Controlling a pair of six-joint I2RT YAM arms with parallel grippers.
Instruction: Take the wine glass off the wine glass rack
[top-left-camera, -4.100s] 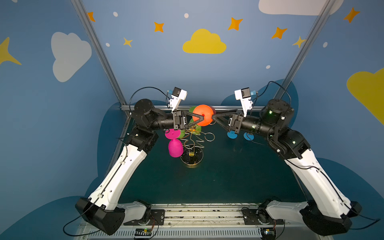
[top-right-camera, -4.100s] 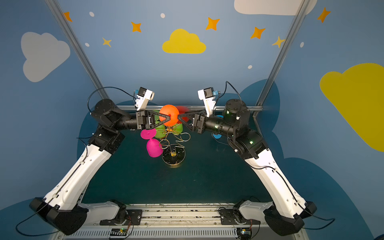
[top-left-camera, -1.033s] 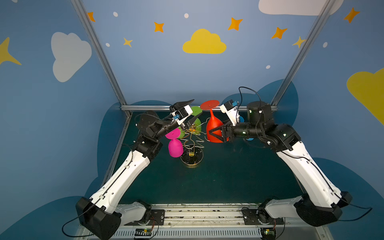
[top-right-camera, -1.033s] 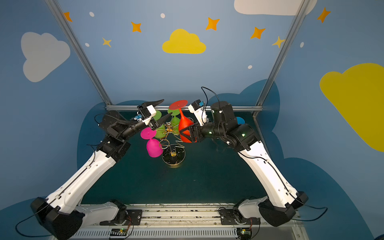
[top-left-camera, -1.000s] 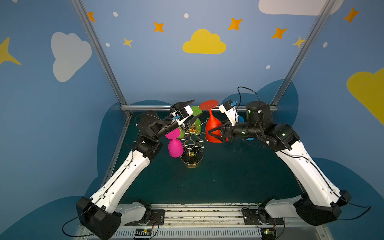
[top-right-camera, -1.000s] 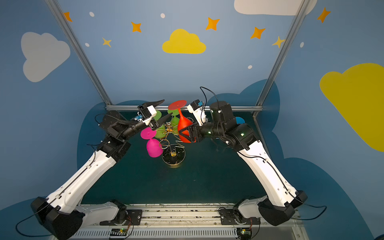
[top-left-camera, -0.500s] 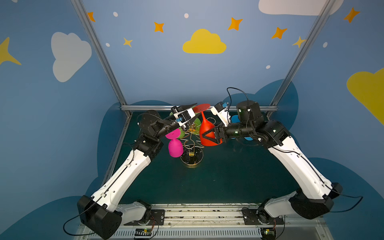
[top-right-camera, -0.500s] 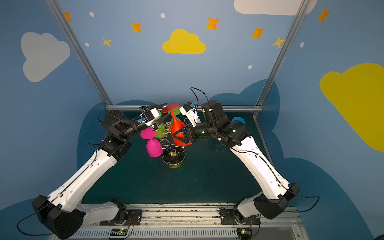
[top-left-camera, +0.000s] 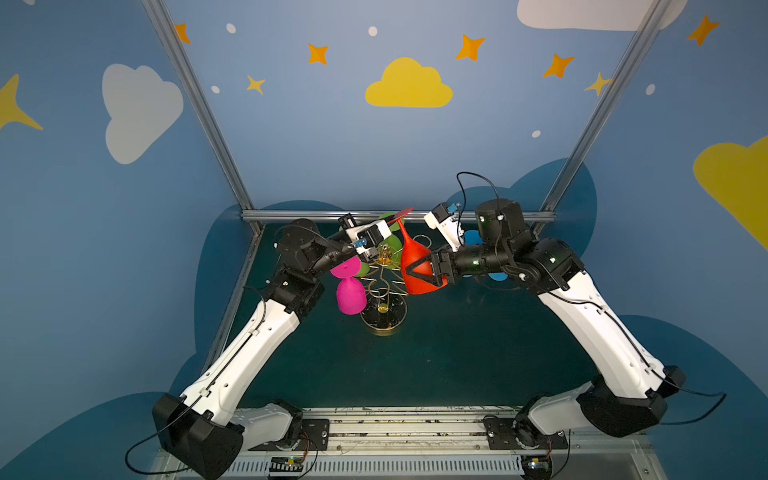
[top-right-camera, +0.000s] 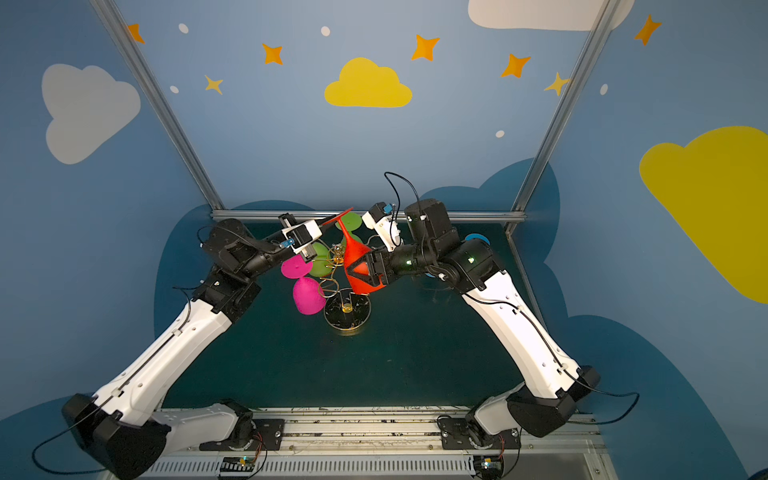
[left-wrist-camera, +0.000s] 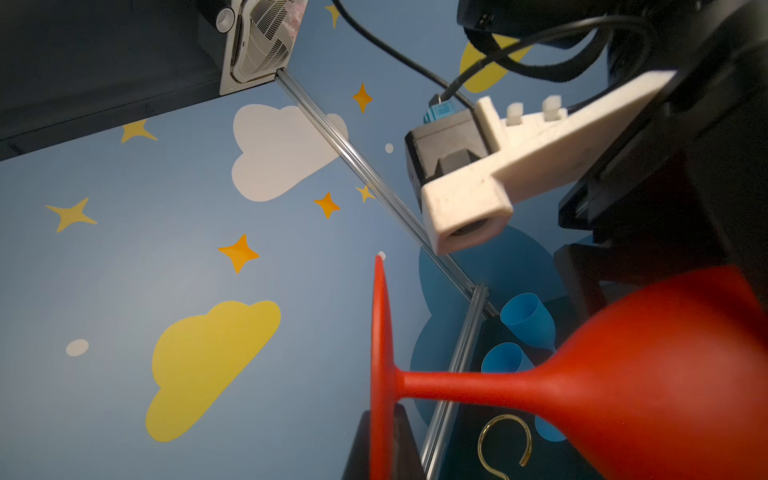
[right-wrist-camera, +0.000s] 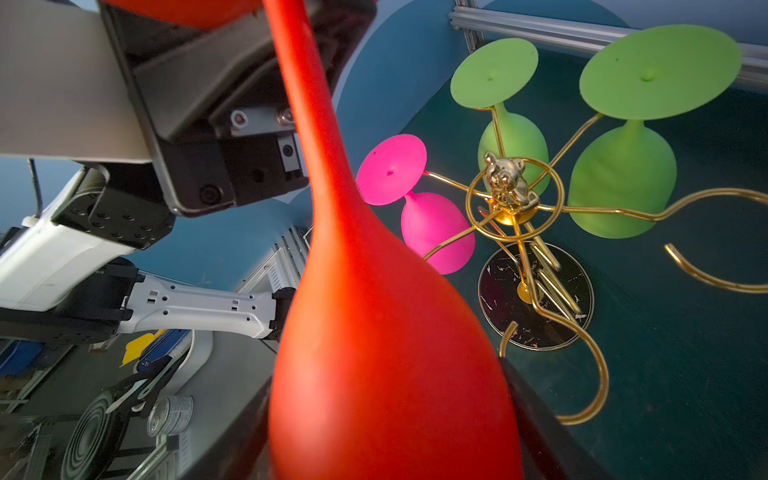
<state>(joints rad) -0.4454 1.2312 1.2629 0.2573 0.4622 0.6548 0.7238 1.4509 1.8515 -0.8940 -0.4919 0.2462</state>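
Red glass (top-left-camera: 415, 266) clear of rack (top-left-camera: 383, 320) just beside right gripper (top-left-camera: 424, 272), which clamps its bowl; left gripper (left-wrist-camera: 380, 446) pinches its foot; set-down likely remains.

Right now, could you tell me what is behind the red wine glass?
In the right wrist view the wine glass rack stands behind the red wine glass, holding one pink glass and two green glasses. In both top views its bowl hides some rack wire.

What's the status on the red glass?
Right jaws clamped on red glass bowl; left jaws shut on its foot. Glass off the rack, foot up, tilted. Close beside: pink glass, rack arms.
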